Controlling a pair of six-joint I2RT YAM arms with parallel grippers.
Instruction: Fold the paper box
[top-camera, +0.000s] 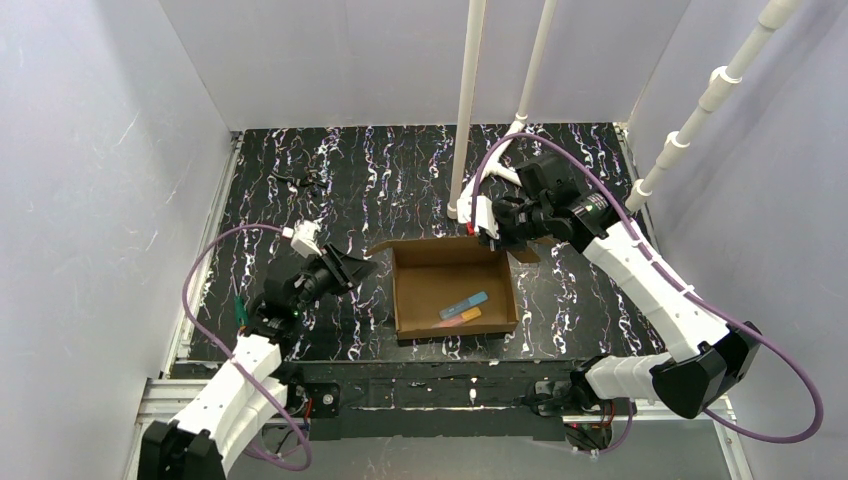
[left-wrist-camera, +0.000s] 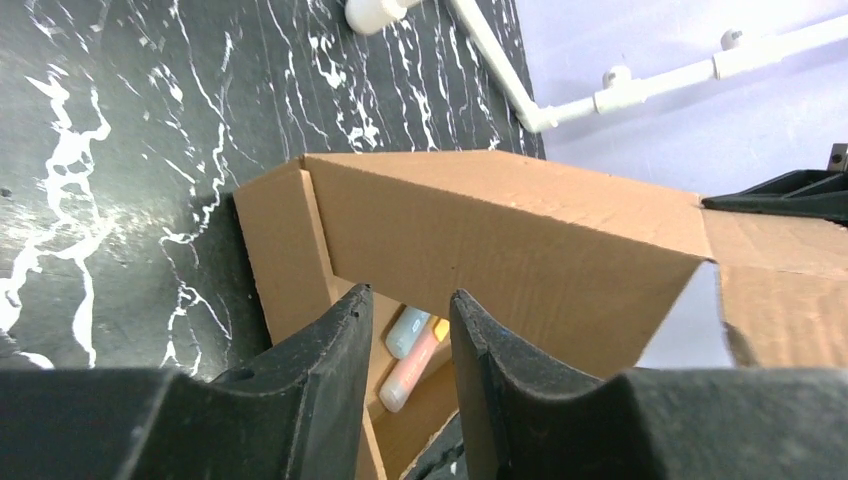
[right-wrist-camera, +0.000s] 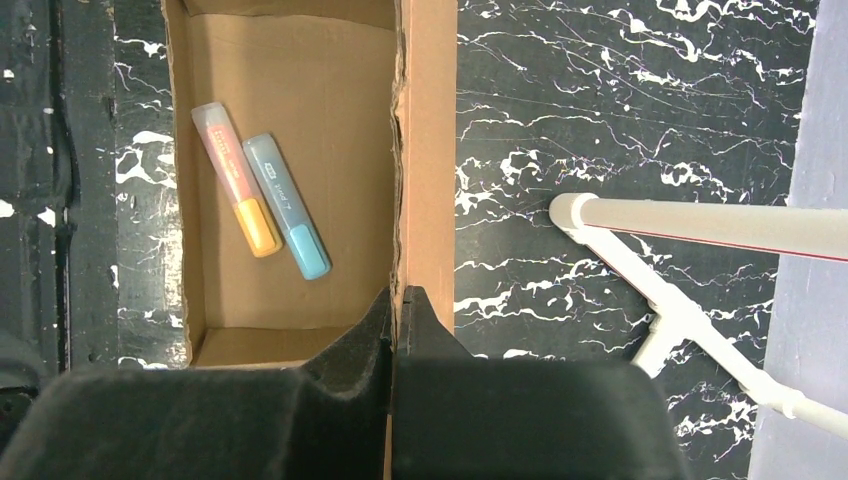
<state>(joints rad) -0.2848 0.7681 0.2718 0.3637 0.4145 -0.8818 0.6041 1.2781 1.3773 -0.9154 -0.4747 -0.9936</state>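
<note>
Jaws pinching the 1 o'clock corner of the brown corrugated-cardboard paper box (top-camera: 445, 280) centred on the black marbled table (top-camera: 300, 200), the right gripper (right-wrist-camera: 397, 305) apparently anchors it so the left gripper (left-wrist-camera: 408, 310), jaws spread at 10 o'clock, can fold.

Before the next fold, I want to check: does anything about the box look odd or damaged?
Two highlighters lie loose inside the box, odd for one being folded. Its far-left flap splays outward, and the edge of the far wall looks ragged.
</note>
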